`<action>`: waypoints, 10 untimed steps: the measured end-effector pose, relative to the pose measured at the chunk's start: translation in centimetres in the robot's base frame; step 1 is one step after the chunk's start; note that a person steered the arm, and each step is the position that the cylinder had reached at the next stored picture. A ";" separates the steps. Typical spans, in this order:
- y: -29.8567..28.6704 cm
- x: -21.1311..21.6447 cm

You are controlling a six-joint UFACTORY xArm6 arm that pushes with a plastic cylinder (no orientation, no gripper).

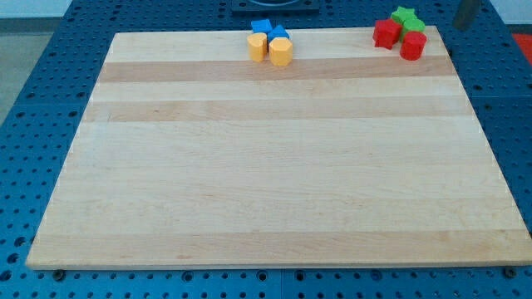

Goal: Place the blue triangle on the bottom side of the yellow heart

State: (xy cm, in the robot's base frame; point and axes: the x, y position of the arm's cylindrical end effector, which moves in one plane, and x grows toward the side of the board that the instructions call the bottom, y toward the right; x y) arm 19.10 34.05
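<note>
Two blue blocks sit at the board's top edge, left of centre. One is squarish (261, 27); the other (278, 33), just to its right, looks like the blue triangle. Two yellow blocks lie directly below them and touch them. The left one looks like the yellow heart; the right one is a hexagon. The dark rod enters at the view's top right, and my tip (459, 28) is beyond the board's top right corner, far right of the blue and yellow blocks.
A cluster of two red blocks (385, 33) (413, 45) and two green blocks (405, 16) (414, 27) sits at the top right of the wooden board (274, 166), just left of my tip. A blue perforated table surrounds the board.
</note>
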 end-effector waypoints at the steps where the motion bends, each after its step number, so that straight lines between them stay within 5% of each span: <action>1: -1.3 0.0; 4: -29.5 0.9; 5: -34.6 3.1; 10: -42.9 13.6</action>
